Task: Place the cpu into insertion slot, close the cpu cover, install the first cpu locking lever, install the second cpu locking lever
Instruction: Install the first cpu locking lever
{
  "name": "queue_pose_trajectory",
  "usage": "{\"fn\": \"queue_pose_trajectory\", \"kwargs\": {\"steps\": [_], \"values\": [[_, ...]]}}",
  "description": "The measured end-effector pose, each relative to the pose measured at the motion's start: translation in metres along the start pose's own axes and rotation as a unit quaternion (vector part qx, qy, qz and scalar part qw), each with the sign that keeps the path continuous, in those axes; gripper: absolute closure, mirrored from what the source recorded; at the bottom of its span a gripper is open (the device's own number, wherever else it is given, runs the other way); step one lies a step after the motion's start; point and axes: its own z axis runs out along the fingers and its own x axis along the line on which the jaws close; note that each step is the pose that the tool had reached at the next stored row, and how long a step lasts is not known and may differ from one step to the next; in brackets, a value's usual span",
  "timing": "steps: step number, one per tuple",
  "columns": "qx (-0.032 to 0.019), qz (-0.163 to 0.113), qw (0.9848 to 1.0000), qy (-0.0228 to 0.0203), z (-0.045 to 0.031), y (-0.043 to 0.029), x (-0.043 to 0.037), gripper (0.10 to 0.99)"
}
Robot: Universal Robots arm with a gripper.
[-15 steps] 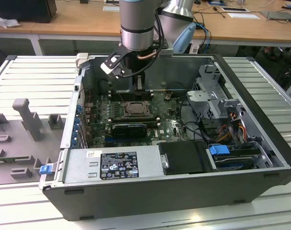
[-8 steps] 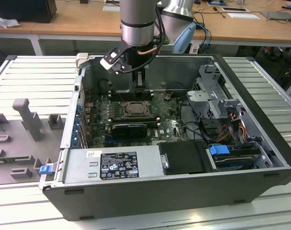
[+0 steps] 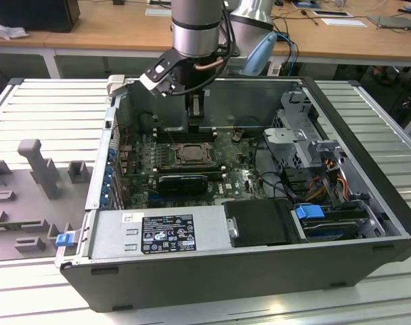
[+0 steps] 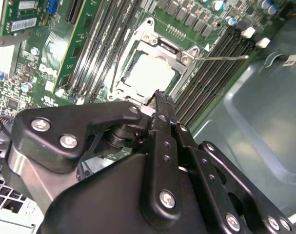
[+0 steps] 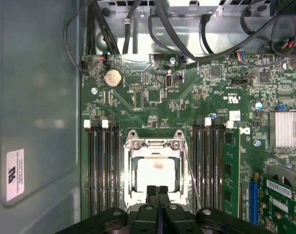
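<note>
Where the pale square cpu [image 5: 156,173] shows in both wrist views, it lies flat inside the socket [image 3: 190,154], framed by the window of the metal cover [image 5: 152,144], which rests down over it. A thin wire lever [image 4: 221,58] sticks out from one corner of the socket, slanting away across the neighbouring memory slots [image 5: 101,165]. The gripper [image 5: 157,191] hangs over the socket with its two black fingers pressed together and nothing between them; whether the tips touch the cover I cannot tell. Rows of long dark memory slots flank the socket on both sides on the green motherboard [image 5: 187,97], and a round silver coin battery [image 5: 112,77] sits near the board's far corner, below a bundle of black cables [image 5: 187,44]. In the exterior view the arm [image 3: 197,27] reaches straight down into the open computer case [image 3: 368,223], a long black card [image 3: 183,183] lies just beside the socket, and a grey power supply [image 3: 158,233] fills the case's near side. The case rests on a slatted metal table [image 3: 49,101].
</note>
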Motion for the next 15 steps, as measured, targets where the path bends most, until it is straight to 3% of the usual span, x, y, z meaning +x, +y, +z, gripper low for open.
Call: {"fn": "queue_pose_trajectory", "kwargs": {"steps": [4, 6, 9, 12, 15], "values": [[0.0031, 0.0, 1.0, 0.0006, -0.003, 0.0001, 0.0001, 0.98], [0.0036, -0.016, 0.9999, 0.0008, -0.003, 0.0001, 0.0, 0.98], [0.0045, -0.056, 0.9984, 0.0014, -0.0026, 0.0001, 0.0, 0.98], [0.0054, -0.091, 0.9958, 0.002, -0.0024, 0.0001, 0.0, 0.98], [0.0064, -0.132, 0.9913, 0.0026, -0.002, 0.0, 0.0, 0.98]]}}
